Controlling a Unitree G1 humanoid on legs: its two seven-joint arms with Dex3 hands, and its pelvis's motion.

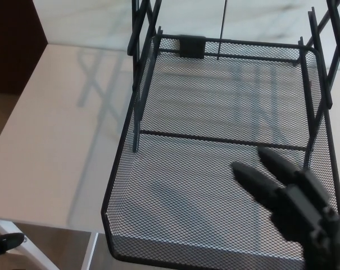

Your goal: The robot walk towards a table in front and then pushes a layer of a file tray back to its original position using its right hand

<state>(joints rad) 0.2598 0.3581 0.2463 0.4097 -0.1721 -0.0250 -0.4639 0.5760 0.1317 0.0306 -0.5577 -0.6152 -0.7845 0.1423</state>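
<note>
The right hand (290, 205) hangs above the pulled-out mesh layer (214, 185) of the file tray (141, 34), fingers (254, 180) spread, holding nothing; the layer overhangs the table's (63, 140) near edge.

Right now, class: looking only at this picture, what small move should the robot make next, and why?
Probably lower the right robot hand toward the front rim of the pulled-out mesh tray layer. The layer juts past the table edge, and the open fingers hover over the mesh, apparently not on the rim yet.
</note>
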